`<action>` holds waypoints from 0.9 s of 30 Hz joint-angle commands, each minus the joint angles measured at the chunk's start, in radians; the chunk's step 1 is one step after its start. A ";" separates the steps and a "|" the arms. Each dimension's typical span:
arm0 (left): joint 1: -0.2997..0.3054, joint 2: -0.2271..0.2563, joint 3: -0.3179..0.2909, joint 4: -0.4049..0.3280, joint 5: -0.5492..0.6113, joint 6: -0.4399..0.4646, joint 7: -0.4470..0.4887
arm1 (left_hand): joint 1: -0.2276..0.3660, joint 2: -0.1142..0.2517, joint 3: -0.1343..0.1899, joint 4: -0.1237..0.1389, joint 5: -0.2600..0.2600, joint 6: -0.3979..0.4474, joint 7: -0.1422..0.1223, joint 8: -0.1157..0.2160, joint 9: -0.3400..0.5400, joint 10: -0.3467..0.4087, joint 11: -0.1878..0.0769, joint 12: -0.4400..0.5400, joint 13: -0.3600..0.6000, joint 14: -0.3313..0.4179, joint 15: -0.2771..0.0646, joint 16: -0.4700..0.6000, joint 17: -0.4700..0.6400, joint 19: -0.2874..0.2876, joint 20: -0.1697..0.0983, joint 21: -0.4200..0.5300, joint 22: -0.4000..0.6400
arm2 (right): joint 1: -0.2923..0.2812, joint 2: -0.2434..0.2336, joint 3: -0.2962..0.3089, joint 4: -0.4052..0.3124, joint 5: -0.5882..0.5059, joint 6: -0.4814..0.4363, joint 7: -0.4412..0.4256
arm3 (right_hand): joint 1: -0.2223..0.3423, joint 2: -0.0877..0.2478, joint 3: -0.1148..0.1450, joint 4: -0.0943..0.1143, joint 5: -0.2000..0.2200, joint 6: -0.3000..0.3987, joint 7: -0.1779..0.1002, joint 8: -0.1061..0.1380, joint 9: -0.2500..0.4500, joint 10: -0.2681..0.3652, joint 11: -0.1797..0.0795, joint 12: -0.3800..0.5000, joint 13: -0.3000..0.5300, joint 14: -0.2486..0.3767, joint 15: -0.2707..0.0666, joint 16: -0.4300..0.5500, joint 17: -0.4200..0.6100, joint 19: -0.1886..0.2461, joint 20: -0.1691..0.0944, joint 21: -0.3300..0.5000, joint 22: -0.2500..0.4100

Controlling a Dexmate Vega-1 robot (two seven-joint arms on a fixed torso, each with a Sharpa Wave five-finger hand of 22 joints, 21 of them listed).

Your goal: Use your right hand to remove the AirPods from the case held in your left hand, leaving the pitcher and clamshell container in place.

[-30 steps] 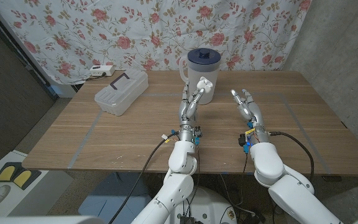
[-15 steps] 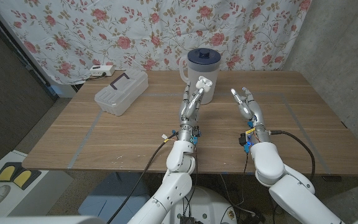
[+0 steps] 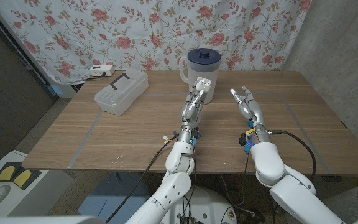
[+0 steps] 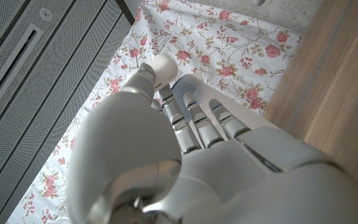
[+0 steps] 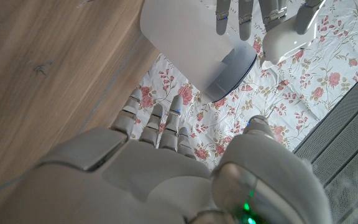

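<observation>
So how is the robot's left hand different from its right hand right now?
The left hand holds the small white AirPods case in its fingers, while the right hand holds nothing. The left hand's fingers are closed around the case; the right hand's fingers are spread apart. The left hand is right in front of the white pitcher with the dark blue lid; the right hand is off to the side of it. Both are silver and raised over the wooden table.
</observation>
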 commanded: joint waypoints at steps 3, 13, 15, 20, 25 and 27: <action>-0.008 -0.004 0.005 0.023 -0.155 0.065 -0.100 | -0.006 0.020 0.003 0.012 0.002 -0.002 -0.002 -0.008 0.000 0.002 -0.011 0.134 0.195 0.039 -0.037 -0.003 0.006 -0.012 0.008 -0.002 0.005 | 0.000 -0.004 0.000 -0.005 -0.001 -0.017 0.005 | -0.011 0.004 0.005 -0.007 -0.002 -0.012 -0.003 0.005 0.003 0.008 0.000 -0.005 -0.001 -0.005 -0.002 -0.002 -0.001 -0.007 0.005 -0.001 0.004; -0.020 -0.010 -0.003 0.039 -0.270 0.146 -0.186 | -0.014 0.020 0.003 0.019 0.001 -0.040 0.011 -0.037 -0.002 -0.002 -0.011 0.146 0.200 0.032 -0.038 -0.007 0.010 -0.017 0.006 -0.002 0.005 | -0.001 -0.006 0.005 -0.004 0.001 -0.016 0.007 | -0.013 0.004 0.005 -0.011 -0.002 -0.012 -0.003 0.006 0.003 0.010 0.002 -0.010 -0.005 -0.004 -0.002 -0.002 -0.004 -0.008 0.005 0.000 0.004; -0.013 -0.015 -0.007 0.026 -0.295 0.164 -0.179 | -0.015 0.020 0.002 0.020 0.001 -0.040 0.013 -0.038 -0.002 -0.003 -0.012 0.146 0.199 0.034 -0.039 -0.006 0.012 -0.018 0.006 -0.003 0.005 | -0.002 -0.007 0.006 -0.004 0.003 -0.016 0.009 | -0.013 0.004 0.005 -0.011 -0.002 -0.011 -0.004 0.006 0.003 0.010 0.005 -0.011 -0.005 -0.004 -0.003 -0.002 -0.004 -0.008 0.005 0.000 0.004; -0.014 -0.016 -0.003 0.028 -0.275 0.153 -0.163 | -0.018 0.021 0.000 0.022 0.002 0.093 0.024 0.011 0.017 -0.007 -0.013 0.159 0.195 0.042 -0.039 0.001 0.027 -0.019 0.007 -0.001 0.005 | -0.001 -0.006 0.008 0.001 0.007 -0.014 0.011 | -0.014 0.005 0.005 -0.013 -0.002 -0.011 -0.004 0.006 0.003 0.011 0.005 -0.013 -0.006 -0.005 -0.003 -0.002 -0.005 -0.007 0.005 0.000 0.004; -0.016 -0.014 -0.004 0.028 -0.285 0.164 -0.172 | -0.017 0.017 0.002 0.019 0.002 0.149 0.020 0.046 0.036 -0.006 -0.012 0.162 0.190 0.047 -0.037 0.003 0.034 -0.020 0.008 0.000 0.005 | 0.003 -0.006 0.009 0.005 0.012 -0.011 0.017 | -0.015 0.005 0.005 -0.014 -0.002 -0.011 -0.004 0.006 0.003 0.011 0.005 -0.015 -0.007 -0.005 -0.002 -0.001 -0.006 -0.008 0.005 0.000 0.004; -0.017 -0.015 -0.003 0.030 -0.283 0.162 -0.170 | -0.017 0.017 0.003 0.019 0.002 0.152 0.015 0.051 0.040 -0.005 -0.012 0.163 0.190 0.048 -0.036 0.003 0.035 -0.020 0.008 0.000 0.006 | 0.004 -0.007 0.009 0.006 0.011 -0.012 0.017 | -0.015 0.005 0.005 -0.015 -0.002 -0.011 -0.004 0.006 0.003 0.010 0.005 -0.016 -0.007 -0.006 -0.002 -0.002 -0.006 -0.008 0.005 0.000 0.004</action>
